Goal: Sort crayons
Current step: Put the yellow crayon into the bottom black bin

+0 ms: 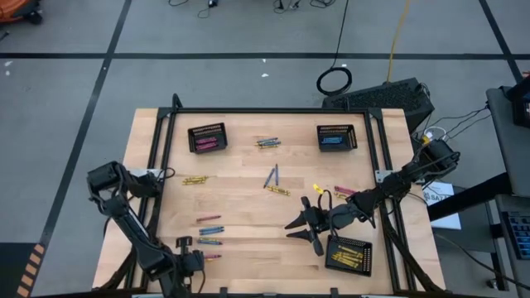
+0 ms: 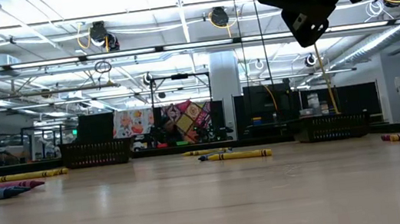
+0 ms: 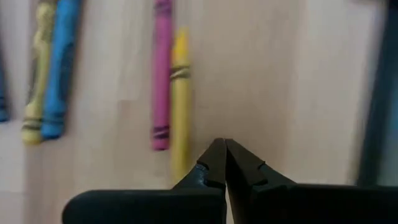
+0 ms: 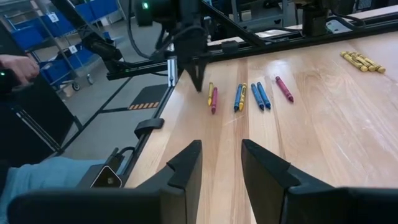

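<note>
Pink and yellow crayons (image 3: pixel 169 81) lie right past the left gripper (image 3: pixel 224 144), which is pinched fully shut on nothing, tips just above the table (image 1: pixel 248 199). Right gripper (image 1: pixel 305 222) hovers beside the yellow-filled basket (image 1: pixel 348 254), jaws partly apart and empty. More crayons are scattered toward the table's middle.
</note>
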